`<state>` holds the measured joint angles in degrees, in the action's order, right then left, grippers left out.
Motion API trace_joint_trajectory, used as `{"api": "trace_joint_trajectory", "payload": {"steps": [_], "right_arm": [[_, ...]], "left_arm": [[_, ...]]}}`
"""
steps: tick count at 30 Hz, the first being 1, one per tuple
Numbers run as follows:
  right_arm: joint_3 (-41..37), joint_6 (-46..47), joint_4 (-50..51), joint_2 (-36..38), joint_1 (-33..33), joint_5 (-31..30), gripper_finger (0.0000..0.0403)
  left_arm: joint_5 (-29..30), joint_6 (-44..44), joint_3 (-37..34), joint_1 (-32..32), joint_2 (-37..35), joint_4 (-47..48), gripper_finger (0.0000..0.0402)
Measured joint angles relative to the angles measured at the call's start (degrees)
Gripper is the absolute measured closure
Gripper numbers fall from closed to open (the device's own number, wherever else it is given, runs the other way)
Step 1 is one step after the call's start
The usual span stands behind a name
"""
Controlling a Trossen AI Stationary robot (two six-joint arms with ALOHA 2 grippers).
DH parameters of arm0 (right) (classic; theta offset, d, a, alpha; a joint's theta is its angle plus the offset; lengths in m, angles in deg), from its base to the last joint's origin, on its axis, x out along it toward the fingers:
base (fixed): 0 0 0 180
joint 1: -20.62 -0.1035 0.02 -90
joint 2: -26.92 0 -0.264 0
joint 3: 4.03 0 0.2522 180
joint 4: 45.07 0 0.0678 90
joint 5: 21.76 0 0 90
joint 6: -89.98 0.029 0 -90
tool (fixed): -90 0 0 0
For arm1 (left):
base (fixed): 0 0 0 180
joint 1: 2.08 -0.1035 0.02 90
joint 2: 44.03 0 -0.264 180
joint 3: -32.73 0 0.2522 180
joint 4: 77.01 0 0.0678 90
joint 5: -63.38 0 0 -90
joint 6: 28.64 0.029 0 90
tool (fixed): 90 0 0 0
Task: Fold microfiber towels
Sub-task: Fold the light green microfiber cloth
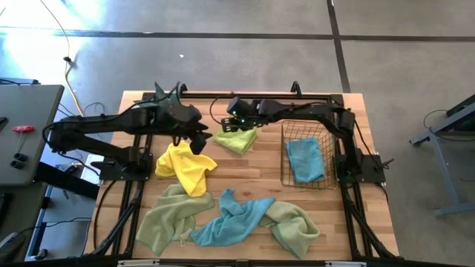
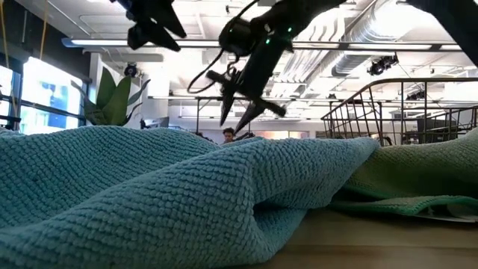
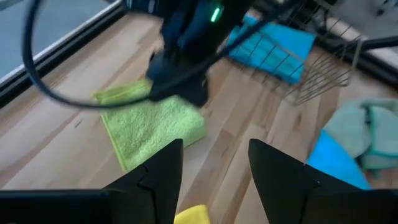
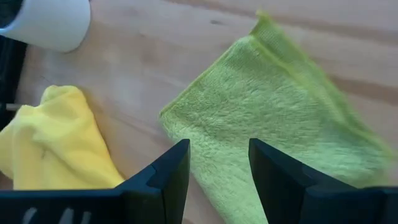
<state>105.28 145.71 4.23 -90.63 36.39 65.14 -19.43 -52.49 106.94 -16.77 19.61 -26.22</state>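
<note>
A folded lime green towel (image 1: 237, 139) lies flat on the table at the far middle; it also shows in the right wrist view (image 4: 273, 118) and the left wrist view (image 3: 152, 124). A crumpled yellow towel (image 1: 185, 167) lies to its left. My right gripper (image 1: 223, 124) hangs open just above the lime towel's left edge. My left gripper (image 1: 199, 142) hangs open over the yellow towel's far right part. A light blue towel (image 1: 306, 159) lies in the wire basket (image 1: 286, 178). Two pale green towels (image 1: 171, 219) (image 1: 293, 226) and a blue towel (image 1: 230, 221) lie bunched near the front edge.
The copper wire basket stands at the right, close to the right arm's base. A white pot (image 4: 46, 22) with a green plant (image 2: 112, 97) stands at the far left. Bare wood shows between the lime towel and the front heap.
</note>
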Motion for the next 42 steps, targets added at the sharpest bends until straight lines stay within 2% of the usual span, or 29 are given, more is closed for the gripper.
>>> {"api": "trace_joint_trajectory", "payload": {"steps": [7, 14, 18, 22, 26, 33, 36, 39, 42], "right_arm": [[0.0, 2.3, 0.2, -3.9, -0.1, 0.1, 0.0245], [0.0, 2.5, -0.3, -8.2, -0.4, -2.4, 0.0245], [0.0, -0.1, -0.4, -10.2, -0.5, -2.3, 0.0245], [0.1, -13.3, 0.1, -10.8, -0.5, -2.6, 0.0245], [0.1, -31.1, 0.2, -10.9, -0.5, -2.6, 0.0245], [0.1, -72.0, -0.5, -11.0, -0.6, -1.0, 0.0245], [0.1, -88.2, -0.9, -10.7, -0.9, -3.5, 0.0245], [-0.2, -94.6, -2.1, -9.6, -1.7, -10.2, 0.0245], [-0.2, -89.7, -1.1, -6.1, -1.7, -11.3, 0.0245]], "left_arm": [[1.7, -0.2, 0.0, 0.3, -4.9, 0.0, 0.0229], [3.9, 0.0, 0.0, 0.3, -7.9, 0.0, 0.0229], [4.0, 0.0, 0.0, 0.3, -8.5, 0.1, 0.0229], [4.0, 0.0, 0.0, 0.2, -8.6, 0.3, 0.0229], [4.2, 0.8, 0.0, 0.2, -8.6, 0.5, 0.0229], [4.2, 0.9, 0.0, 0.2, -8.6, 1.1, 0.0229], [4.2, 0.6, 0.0, 0.2, -8.6, 1.6, 0.0229], [4.7, 0.4, 0.0, 0.2, -8.6, 2.6, 0.0229], [5.6, 0.0, 0.0, 0.2, -8.6, 3.6, 0.0229]]}}
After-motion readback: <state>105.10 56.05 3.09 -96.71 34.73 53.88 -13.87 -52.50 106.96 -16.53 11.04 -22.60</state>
